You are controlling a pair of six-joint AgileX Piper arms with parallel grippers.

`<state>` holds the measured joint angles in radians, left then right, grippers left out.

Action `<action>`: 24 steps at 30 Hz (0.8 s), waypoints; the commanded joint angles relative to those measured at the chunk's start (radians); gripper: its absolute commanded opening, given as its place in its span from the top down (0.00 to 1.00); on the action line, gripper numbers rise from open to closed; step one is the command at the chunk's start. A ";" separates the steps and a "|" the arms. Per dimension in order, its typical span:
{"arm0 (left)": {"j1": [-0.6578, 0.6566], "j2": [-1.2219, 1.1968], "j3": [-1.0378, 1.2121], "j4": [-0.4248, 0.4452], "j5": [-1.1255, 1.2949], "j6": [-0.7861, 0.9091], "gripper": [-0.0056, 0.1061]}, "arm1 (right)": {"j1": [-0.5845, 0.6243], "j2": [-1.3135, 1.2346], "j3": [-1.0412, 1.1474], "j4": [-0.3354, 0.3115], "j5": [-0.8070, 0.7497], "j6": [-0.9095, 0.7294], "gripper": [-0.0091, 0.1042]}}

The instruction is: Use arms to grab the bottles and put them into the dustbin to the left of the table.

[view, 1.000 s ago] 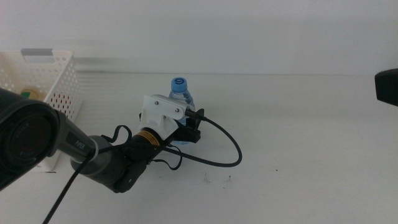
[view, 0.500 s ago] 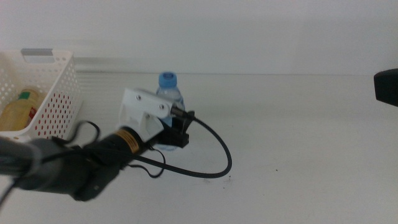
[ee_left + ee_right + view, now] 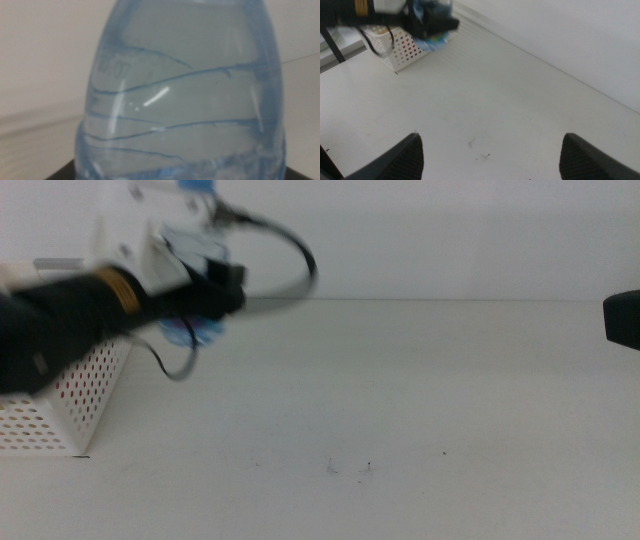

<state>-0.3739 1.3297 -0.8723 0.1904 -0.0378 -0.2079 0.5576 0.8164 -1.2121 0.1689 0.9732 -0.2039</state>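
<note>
- Left tool [image 3: 205,290] clamped on water bottle [image 3: 182,95], aloft beside dustbin [image 3: 60,415].
- Advise: centre over dustbin before release.
- Right tool [image 3: 490,152] apart, waiting over surface [image 3: 420,400].

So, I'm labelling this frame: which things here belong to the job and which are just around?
Job:
- water bottle, held by the left gripper
- dustbin
- right gripper, waiting open

Just there:
- table
- black cable
- tiny dark specks
</note>
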 commanded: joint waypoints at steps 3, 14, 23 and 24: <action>0.094 -0.017 -0.234 -0.181 0.428 0.236 0.97 | 0.001 -0.001 -0.006 -0.002 -0.006 -0.002 0.21; 0.446 0.229 -0.689 -0.339 0.930 0.532 0.97 | 0.001 -0.001 -0.006 -0.002 -0.006 -0.002 0.21; 0.598 0.458 -0.824 -0.344 1.063 0.613 0.97 | 0.001 -0.001 -0.006 -0.002 -0.006 -0.002 0.21; 0.611 0.478 -0.824 -0.347 1.063 0.631 0.97 | 0.001 -0.001 -0.006 -0.002 -0.006 -0.002 0.21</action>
<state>0.2163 1.7894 -1.6758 -0.1428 1.0376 0.4019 0.5576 0.8164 -1.2121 0.1689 0.9732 -0.2039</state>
